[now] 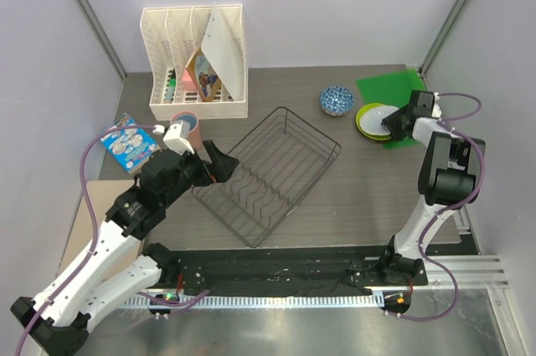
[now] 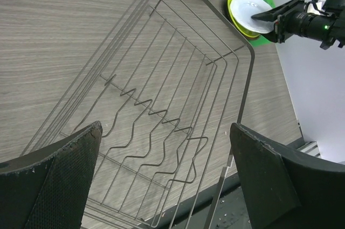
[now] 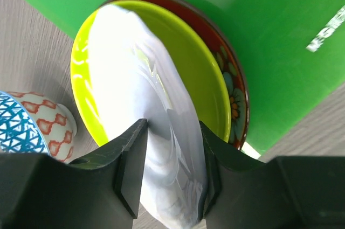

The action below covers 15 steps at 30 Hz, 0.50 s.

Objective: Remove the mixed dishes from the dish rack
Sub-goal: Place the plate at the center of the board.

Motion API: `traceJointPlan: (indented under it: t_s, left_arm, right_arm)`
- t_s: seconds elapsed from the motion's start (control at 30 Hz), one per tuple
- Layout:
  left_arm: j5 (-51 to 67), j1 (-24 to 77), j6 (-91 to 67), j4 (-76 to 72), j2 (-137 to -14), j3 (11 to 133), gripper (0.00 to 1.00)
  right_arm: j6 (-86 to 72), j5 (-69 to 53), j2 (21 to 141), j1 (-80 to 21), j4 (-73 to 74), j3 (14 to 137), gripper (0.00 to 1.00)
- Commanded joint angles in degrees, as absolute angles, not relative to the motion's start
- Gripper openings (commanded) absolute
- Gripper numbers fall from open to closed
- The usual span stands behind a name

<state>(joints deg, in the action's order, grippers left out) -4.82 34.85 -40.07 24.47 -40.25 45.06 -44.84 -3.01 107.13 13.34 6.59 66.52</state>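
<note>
The black wire dish rack [image 1: 268,172] [image 2: 161,78] lies at mid-table with no dishes in it. My left gripper [image 1: 219,162] [image 2: 164,132] hangs open over its left end. At the far right my right gripper [image 1: 388,124] [image 3: 172,132] has the rim of a white plate [image 1: 377,115] [image 3: 129,78] between its jaws, which are opening and no longer grip it. That plate leans tilted on a green-rimmed plate [image 3: 199,62], which sits on a red patterned plate [image 3: 234,83]. The small blue bowl [image 1: 336,100] [image 3: 21,126] stands just left of the stack. A pink cup [image 1: 186,123] is behind my left wrist.
The plates rest on a green mat [image 1: 389,86] in the back right corner. A white slotted file organizer [image 1: 197,63] holding flat items stands at the back left. A blue package [image 1: 130,142] lies by the left wall.
</note>
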Motion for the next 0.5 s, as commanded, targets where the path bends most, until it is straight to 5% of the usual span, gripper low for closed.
traceJointPlan:
  t_s: [0.0, 0.47]
  left_arm:
    - [-3.43, 34.80, -40.34, 20.39, -41.57, 45.17, 1.00]
    - [-0.88, 34.72, -40.87, 20.04, -43.33, 45.44, 1.00]
  right_arm:
    - [-39.57, 4.28, 106.08, 13.09, 12.73, 72.94, 0.45]
    - [-34.72, 13.54, 102.48, 13.10, 22.50, 75.85, 0.48]
